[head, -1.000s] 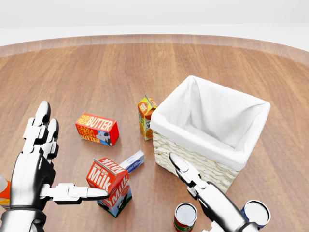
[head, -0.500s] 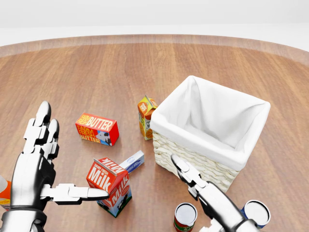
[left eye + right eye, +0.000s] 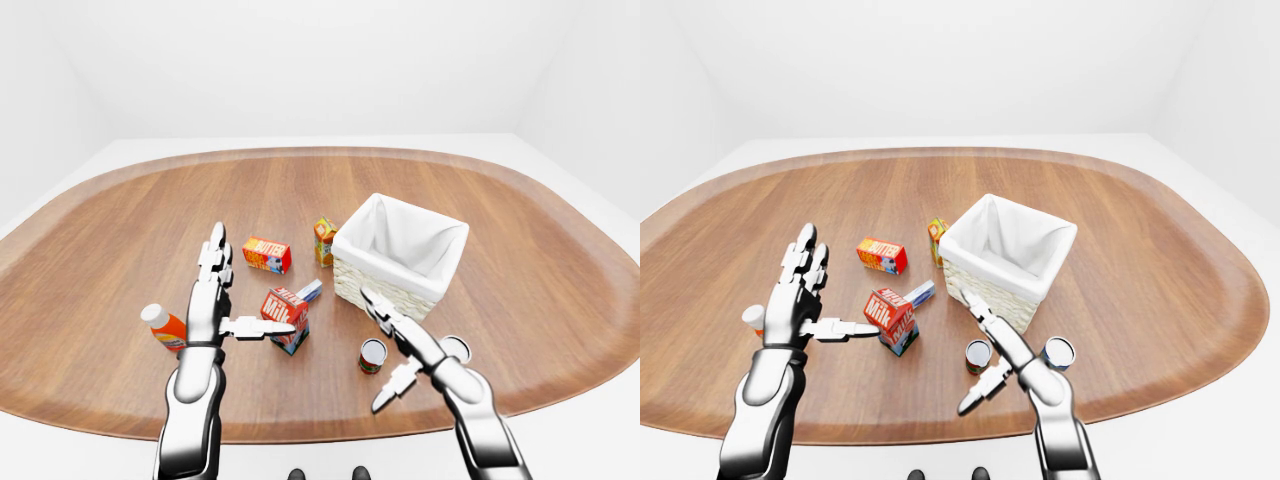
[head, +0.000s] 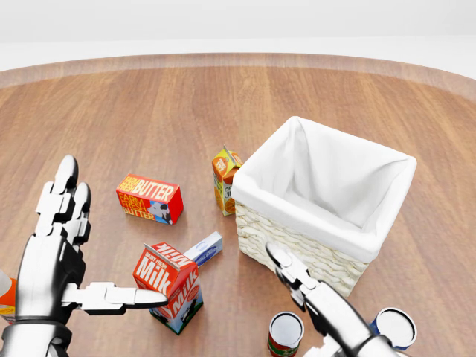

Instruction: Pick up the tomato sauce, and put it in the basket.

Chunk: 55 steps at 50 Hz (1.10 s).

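Left-eye view: my right hand (image 3: 402, 338) is spread, hovering just above the tomato sauce can (image 3: 373, 356), not touching. Can stands upright nr the table's (image 3: 520, 290) bottom edge, below the wicker basket (image 3: 400, 256). Left hand (image 3: 212, 303) also spread, thumb tip at the milk carton (image 3: 285, 319).

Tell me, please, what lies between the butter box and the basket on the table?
In the head view, an upright orange juice carton stands between the butter box and the basket, close beside the basket's wicker wall.
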### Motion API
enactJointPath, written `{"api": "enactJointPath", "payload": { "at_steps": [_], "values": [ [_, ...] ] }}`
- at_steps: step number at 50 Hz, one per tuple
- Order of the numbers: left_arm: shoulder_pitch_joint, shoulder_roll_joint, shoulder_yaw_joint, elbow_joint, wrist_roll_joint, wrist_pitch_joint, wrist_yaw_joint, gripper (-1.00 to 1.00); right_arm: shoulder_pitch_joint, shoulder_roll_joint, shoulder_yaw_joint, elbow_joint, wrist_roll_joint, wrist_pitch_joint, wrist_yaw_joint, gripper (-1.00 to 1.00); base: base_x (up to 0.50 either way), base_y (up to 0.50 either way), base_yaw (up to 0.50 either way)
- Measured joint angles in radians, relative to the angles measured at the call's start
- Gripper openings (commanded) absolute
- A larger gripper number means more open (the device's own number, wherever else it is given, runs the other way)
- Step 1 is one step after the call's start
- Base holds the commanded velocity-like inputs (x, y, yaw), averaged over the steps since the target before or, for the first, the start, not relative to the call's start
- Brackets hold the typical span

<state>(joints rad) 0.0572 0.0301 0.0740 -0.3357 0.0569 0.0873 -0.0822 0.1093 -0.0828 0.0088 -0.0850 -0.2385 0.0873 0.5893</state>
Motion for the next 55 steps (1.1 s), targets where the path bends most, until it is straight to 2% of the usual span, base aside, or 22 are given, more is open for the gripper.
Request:
{"api": "enactJointPath", "payload": {
  "at_steps": [24,55],
  "values": [
    [0.001,-0.001,-0.002,0.0,0.001,0.0,-0.001,1.0,-0.044,-0.005,-0.011,0.11,0.001,-0.002,-0.018,1.0,0.0,0.0,0.0],
    [0.002,-0.001,-0.003,-0.003,0.002,0.0,-0.001,1.0,-0.078,-0.008,-0.016,0.2,0.0,-0.024,-0.035,1.0,0.0,0.0,0.0]
  ]
}}
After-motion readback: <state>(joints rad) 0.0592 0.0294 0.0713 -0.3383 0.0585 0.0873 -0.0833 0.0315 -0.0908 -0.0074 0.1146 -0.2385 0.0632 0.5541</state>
